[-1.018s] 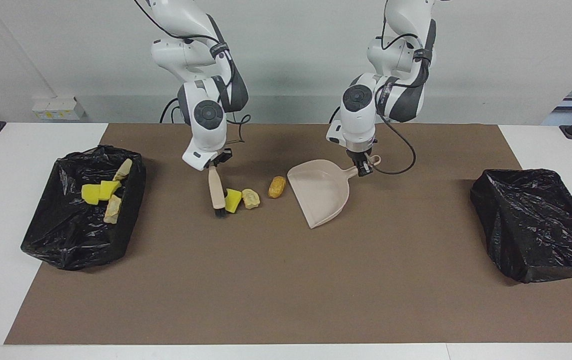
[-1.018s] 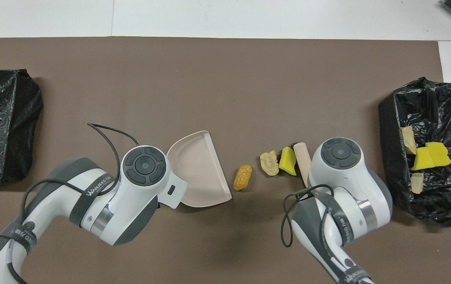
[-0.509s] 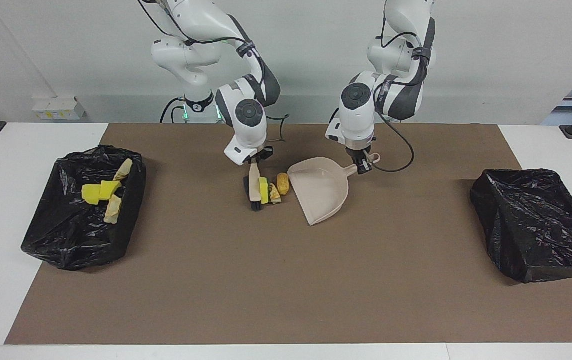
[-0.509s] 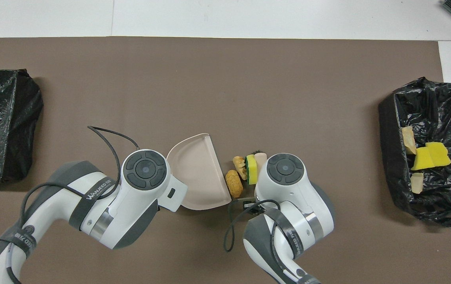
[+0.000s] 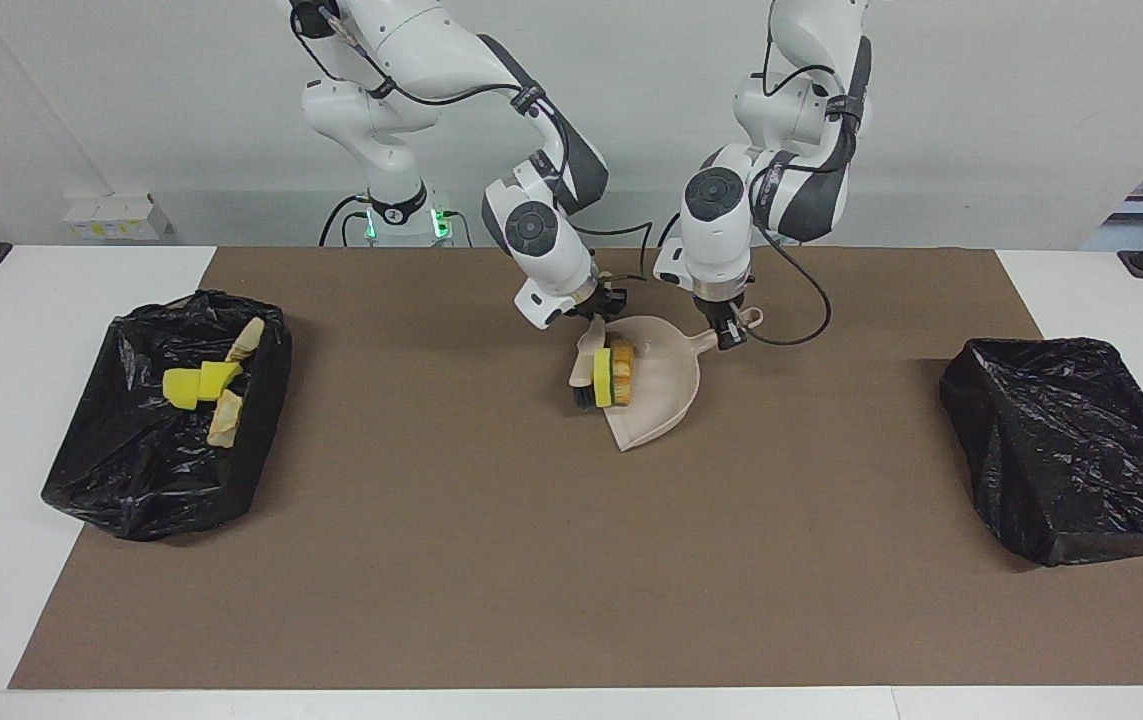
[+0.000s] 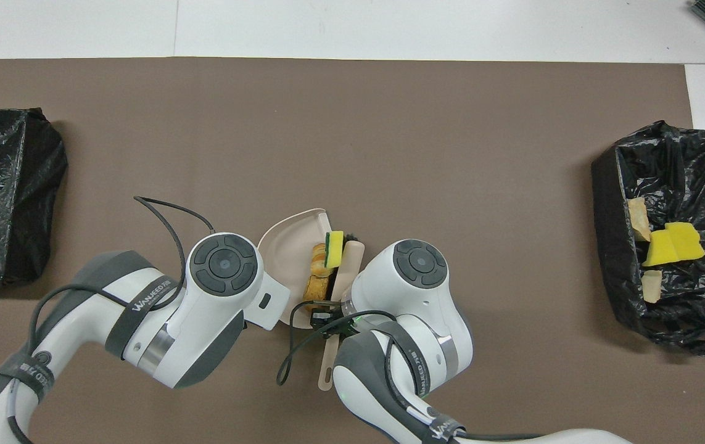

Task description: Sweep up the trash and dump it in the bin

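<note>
Brown mat (image 5: 491, 560), trash (image 5: 613, 373) row along dustpan (image 5: 666, 395) mouth

dustpan (image 5: 666, 385): smooth plastic; bin liners (image 5: 1071, 450): glossy crinkled plastic; mat (image 5: 531, 560): matt

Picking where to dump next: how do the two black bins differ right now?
The bin at the right arm's end holds yellow and tan scraps; the bin at the left arm's end shows none. The first gapes open; the second's liner looks more bunched. Both are black-bagged and sit at the mat's ends.
</note>
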Controlling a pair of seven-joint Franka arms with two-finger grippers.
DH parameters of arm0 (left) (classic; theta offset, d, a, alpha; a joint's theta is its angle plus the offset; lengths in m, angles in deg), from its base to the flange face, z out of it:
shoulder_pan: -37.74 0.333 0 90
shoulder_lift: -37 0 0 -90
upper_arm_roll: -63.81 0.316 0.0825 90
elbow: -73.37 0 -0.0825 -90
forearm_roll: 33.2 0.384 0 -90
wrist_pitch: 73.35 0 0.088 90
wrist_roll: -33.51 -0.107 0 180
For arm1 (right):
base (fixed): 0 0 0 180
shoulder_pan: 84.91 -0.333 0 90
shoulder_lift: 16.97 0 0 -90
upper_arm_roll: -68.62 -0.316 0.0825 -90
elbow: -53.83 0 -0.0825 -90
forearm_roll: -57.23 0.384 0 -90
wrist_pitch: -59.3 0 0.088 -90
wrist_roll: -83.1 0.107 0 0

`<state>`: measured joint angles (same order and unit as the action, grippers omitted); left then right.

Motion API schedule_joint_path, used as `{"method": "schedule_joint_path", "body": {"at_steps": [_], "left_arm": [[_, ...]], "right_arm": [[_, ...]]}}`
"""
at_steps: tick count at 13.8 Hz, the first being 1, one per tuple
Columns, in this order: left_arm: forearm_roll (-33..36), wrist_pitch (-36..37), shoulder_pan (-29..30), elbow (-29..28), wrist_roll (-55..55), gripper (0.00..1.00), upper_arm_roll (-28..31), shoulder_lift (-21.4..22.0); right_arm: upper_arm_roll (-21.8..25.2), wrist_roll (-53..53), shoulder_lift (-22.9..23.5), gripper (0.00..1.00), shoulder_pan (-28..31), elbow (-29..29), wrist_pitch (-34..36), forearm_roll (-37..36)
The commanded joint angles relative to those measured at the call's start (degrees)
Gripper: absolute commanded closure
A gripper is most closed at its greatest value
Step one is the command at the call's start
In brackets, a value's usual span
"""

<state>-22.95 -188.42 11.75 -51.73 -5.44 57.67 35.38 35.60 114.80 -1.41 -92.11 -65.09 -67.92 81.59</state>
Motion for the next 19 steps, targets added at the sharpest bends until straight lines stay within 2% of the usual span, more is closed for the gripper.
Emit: {"method": "schedule_joint_path", "body": {"at_steps": [1, 3, 6, 9, 11, 14, 15, 17, 19], "left_arm": [[0.6, -3.4, 0.8, -1.7, -0.4, 1.00, 0.2, 0.9], [0.4, -5.3, 2.1, -1.7, -0.6, 1.00, 0.2, 0.6], [0.1, -9.2, 3.1, -1.7, -1.0, 1.00, 0.2, -0.2], [-0.5, -9.9, 3.4, -1.6, -1.0, 1.00, 0.2, -0.5], [-0.6, -9.6, 3.5, -1.2, -0.8, 1.00, 0.2, -0.6], [-0.7, -8.2, 4.1, -1.0, -0.7, 1.00, 0.2, -0.8], [-0.7, -6.9, 4.1, -0.8, -0.7, 1.00, 0.2, -0.8], [-0.7, -5.0, 3.5, -0.6, -0.6, 1.00, 0.2, -0.6], [-0.7, -4.5, 3.4, -0.6, -0.5, 1.00, 0.2, -0.5]], "right_arm": [[-2.4, 0.3, 2.4, 1.00, 0.8, 3.3, 0.6, 1.8], [-2.7, 0.9, 0.9, 1.00, 1.0, 4.7, 4.0, 1.8], [-2.3, 0.7, -5.1, 1.00, 2.0, 5.5, 12.6, 1.7], [2.3, -0.5, -10.9, 1.00, 2.1, 5.7, 21.2, 1.0], [4.8, -3.5, -11.2, 1.00, 2.2, 5.5, 22.6, -2.0], [7.4, -10.0, -8.8, 1.00, 2.4, 6.0, 23.5, -14.7], [7.4, -10.1, -5.5, 1.00, 2.4, 8.9, 23.9, -18.9], [7.4, -10.0, 2.9, 1.00, 2.4, 18.7, 28.8, -25.7], [7.2, -10.1, 8.7, 1.00, 2.4, 24.8, 29.8, -30.0]]}}
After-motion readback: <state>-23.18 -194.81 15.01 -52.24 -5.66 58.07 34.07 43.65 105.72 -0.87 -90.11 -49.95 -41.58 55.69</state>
